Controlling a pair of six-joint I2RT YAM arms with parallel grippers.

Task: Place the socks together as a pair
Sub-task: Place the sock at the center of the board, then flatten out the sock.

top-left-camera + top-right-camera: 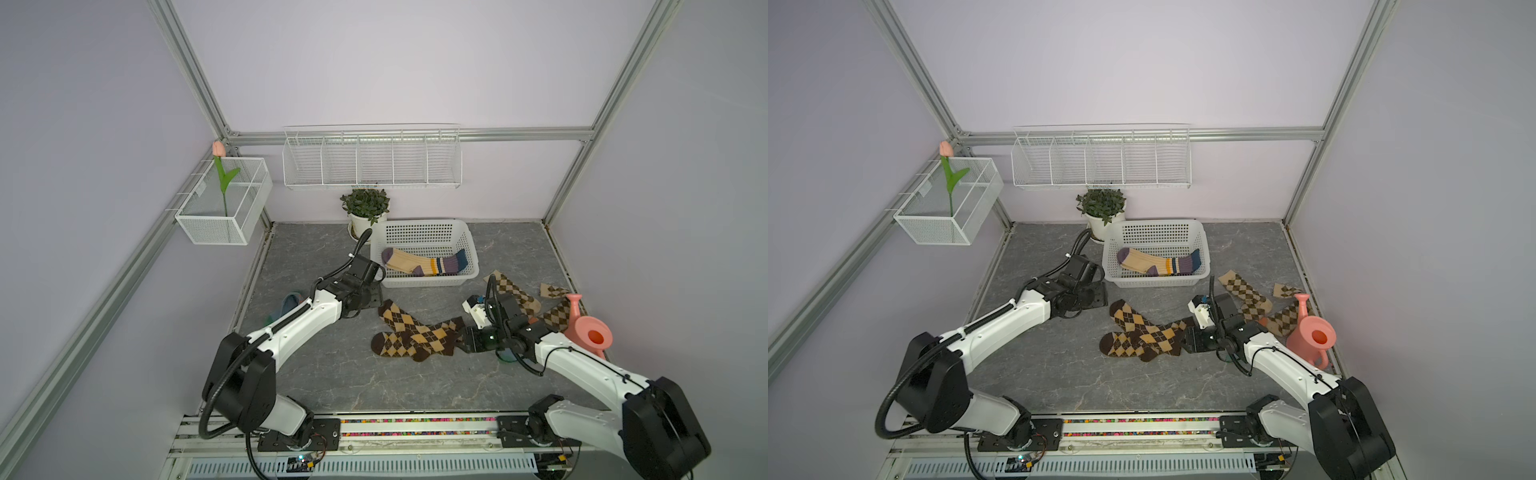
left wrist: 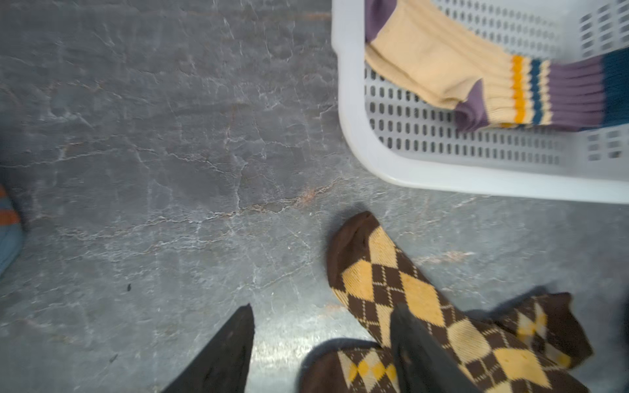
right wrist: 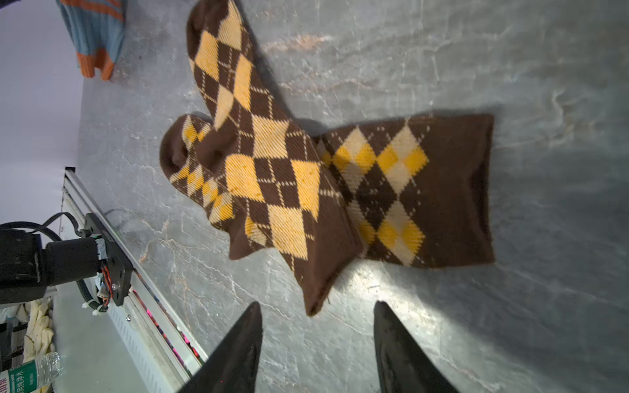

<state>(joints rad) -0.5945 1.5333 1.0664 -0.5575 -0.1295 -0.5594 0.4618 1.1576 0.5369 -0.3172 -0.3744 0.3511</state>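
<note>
The dark-brown argyle socks point(image 1: 417, 334) lie on the worktop point(image 1: 332, 374) just in front of the white basket point(image 1: 428, 283), on its robot side, one draped across the other so they cross rather than lie edge to edge.

Both pincers stand wide with nothing between the fingers. The left pincer point(image 2: 323, 309) hangs above the toe ends, nearer the basket's front left corner. The right pincer point(image 3: 318, 306) sits just short of the cuffs, farther from the basket.

The step in hand looks like reaching in to take hold of the crossed socks and straighten them into a pair. To do it well, each arm should probably come straight down before closing, since a finger dragged sideways could catch the knit and pull the top sock off its mate.

The socks are soft and flat, brown with yellow and cream diamonds and plain brown toes, heels and cuffs. The upper one shows larger diamonds than the lower, though the colours match.
</note>
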